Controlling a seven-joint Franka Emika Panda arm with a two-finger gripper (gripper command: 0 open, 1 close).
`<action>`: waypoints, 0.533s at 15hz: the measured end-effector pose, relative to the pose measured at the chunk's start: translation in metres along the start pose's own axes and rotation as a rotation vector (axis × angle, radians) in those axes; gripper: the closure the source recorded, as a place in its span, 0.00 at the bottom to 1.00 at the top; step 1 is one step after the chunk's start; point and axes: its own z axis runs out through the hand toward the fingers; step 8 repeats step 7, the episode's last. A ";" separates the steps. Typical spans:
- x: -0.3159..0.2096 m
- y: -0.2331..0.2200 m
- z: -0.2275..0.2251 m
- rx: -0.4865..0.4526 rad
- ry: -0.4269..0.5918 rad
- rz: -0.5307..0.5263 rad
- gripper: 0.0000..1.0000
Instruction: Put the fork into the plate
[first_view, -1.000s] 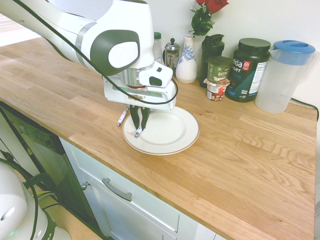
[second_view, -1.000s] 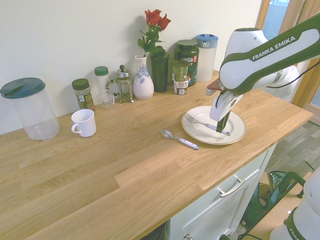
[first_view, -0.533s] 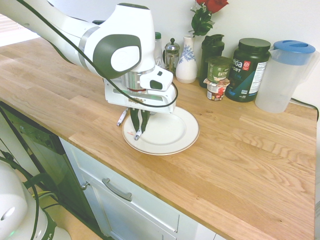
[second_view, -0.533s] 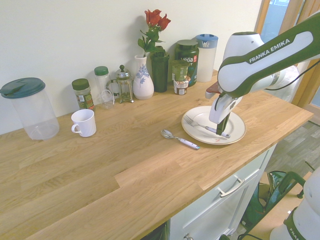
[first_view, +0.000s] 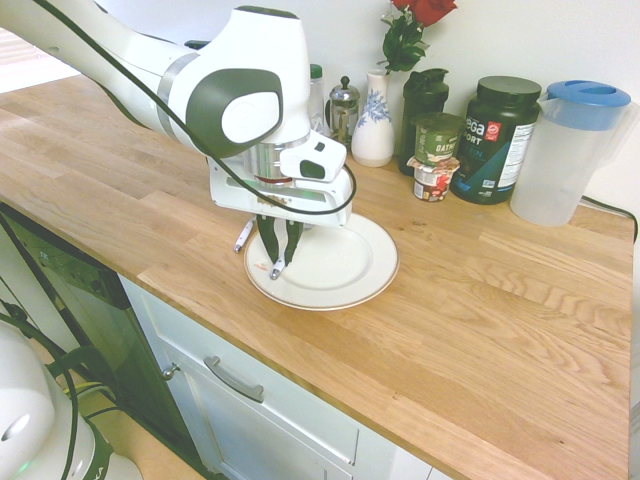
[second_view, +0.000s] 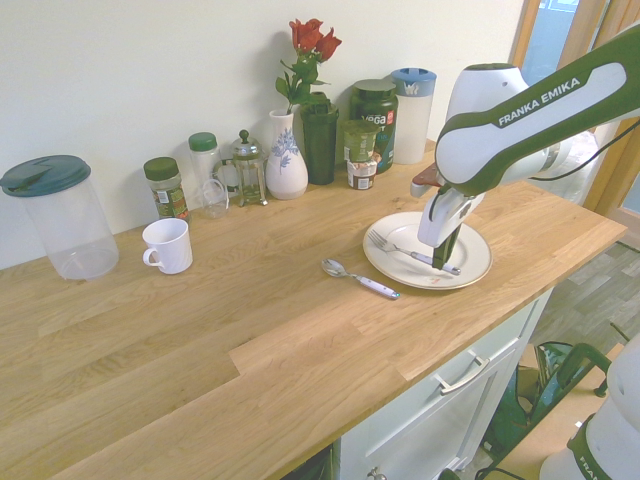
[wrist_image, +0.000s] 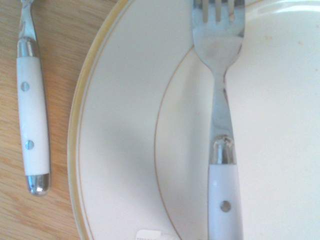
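the fork (second_view: 412, 252) lies flat inside the plate (second_view: 470, 270) on the tabletop (second_view: 250, 330), its white handle seemingly just pinched between the downward-pointing tool's (second_view: 444, 262) nearly closed tips, apparently ready for release, the spoon (second_view: 358, 279) beside the plate.

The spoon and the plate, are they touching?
Apart. The wrist view shows bare wood between the spoon handle and the plate rim; the second exterior view agrees.

The fork (second_view: 412, 250) lies in the plate (second_view: 474, 270) on the worktop (second_view: 200, 340). The spoon (second_view: 360, 279) lies on the worktop just beside the plate, apart from it.
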 end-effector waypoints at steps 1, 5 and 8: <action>0.000 0.000 0.000 0.001 0.003 0.000 0.00; 0.004 -0.002 -0.007 0.008 0.029 -0.003 0.00; 0.014 -0.006 -0.025 0.023 0.071 -0.005 0.00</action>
